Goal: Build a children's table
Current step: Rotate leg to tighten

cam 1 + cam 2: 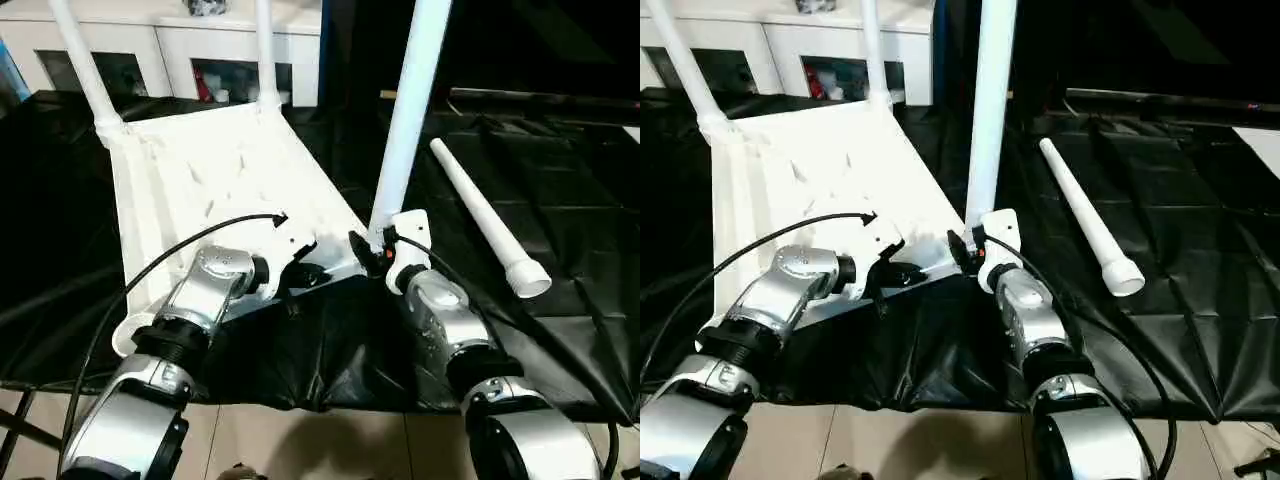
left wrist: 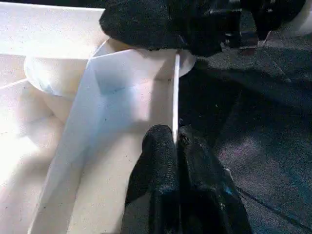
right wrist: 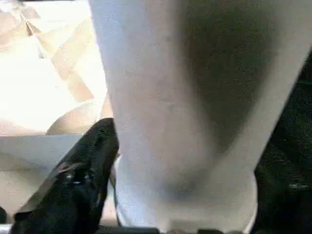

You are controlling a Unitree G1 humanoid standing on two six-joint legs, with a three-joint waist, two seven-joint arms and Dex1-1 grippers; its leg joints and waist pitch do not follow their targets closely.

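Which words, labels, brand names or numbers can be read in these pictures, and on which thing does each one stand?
There is no text that can be read.
Tabletop: plain white, no print or label visible.
Upright legs and the loose leg on the black sheet: plain white, no marks.
Cabinet: small things behind the glass doors are too blurred to tell if they carry writing.
Left gripper and right gripper: no lettering visible.
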